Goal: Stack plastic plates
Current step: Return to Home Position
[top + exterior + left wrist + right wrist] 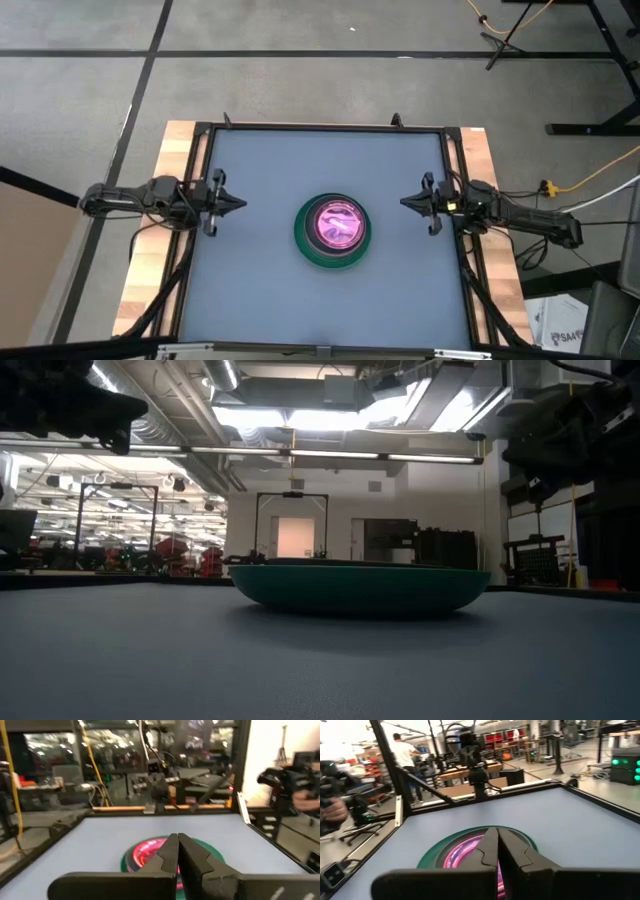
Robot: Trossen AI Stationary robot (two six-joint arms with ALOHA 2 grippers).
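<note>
A large dark green plate point(310, 252) rests by its underside on the blue-grey table's middle; it also shows in the low view point(360, 588). A hot pink plate point(340, 223) lies inside it, with smaller translucent plates nested on top; how many, I cannot tell. My left gripper point(240, 202) hangs shut and empty over the table's left side, pointing at the stack. My right gripper point(404, 203) hangs shut and empty over the right side, pointing at the stack. The stack shows beyond the shut fingers in the left wrist view point(145, 851) and the right wrist view point(460, 855).
A black frame point(330, 127) runs round the table mat, with wooden strips point(160, 230) outside it. Open mat point(330, 160) lies on all sides of the stack. A person point(402, 752) stands in the room beyond the table.
</note>
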